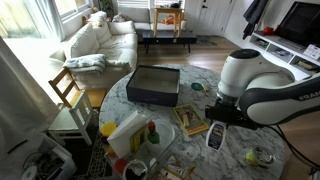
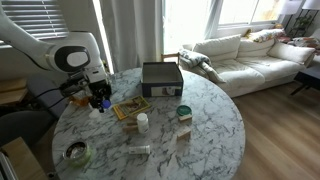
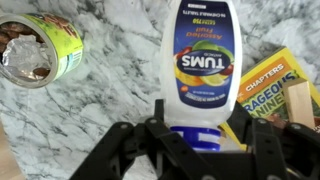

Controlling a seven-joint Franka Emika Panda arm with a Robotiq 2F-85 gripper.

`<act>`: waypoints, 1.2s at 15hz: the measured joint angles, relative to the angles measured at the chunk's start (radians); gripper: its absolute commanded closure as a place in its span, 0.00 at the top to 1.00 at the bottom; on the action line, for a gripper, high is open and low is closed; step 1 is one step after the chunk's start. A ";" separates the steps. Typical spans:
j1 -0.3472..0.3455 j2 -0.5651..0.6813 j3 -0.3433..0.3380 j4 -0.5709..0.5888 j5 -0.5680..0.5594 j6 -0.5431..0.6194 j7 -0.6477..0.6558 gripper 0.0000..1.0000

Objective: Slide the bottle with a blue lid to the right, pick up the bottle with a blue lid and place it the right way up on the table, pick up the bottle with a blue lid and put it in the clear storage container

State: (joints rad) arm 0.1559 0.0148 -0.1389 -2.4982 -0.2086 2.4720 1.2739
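And the gripper (image 3: 200,128) is seen clenched around the body of the bottle with a blue lid (image 3: 203,50). The white bottle is held above the marble table (image 3: 110,95), flanked by a green-labelled tin (image 3: 35,50) and a yellow book (image 3: 268,85). There is no contact with the tabletop.

Round marble-topped table (image 2: 210,130), with a dark rectangular box (image 2: 161,78) near one edge and a book (image 2: 131,108) lying flat nearer the middle. Small white bottle (image 2: 142,122) upright just beside the book. Labelled tin (image 3: 40,50) directly on the marble.

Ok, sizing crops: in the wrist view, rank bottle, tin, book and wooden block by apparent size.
1. White bottle with blue lid
2. Open green-labelled tin and yellow book: alike, both cropped
3. Pale wooden block
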 measured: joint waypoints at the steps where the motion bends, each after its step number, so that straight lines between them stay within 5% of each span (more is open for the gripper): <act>1: -0.012 -0.007 0.020 -0.004 -0.009 0.001 0.000 0.39; 4: -0.041 -0.024 0.062 -0.032 -0.069 0.044 0.001 0.39; 5: -0.051 -0.026 0.071 -0.046 -0.094 0.069 0.001 0.64; 8: -0.077 -0.026 0.080 -0.081 -0.116 0.149 0.001 0.64; 9: -0.080 -0.027 0.080 -0.083 -0.117 0.154 0.001 0.39; 14: -0.089 -0.021 0.104 -0.081 -0.133 0.161 -0.029 0.39; 18: -0.090 -0.020 0.125 -0.086 -0.334 0.200 -0.018 0.39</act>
State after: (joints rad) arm 0.0655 -0.0050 -0.0142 -2.5847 -0.5422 2.6722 1.2561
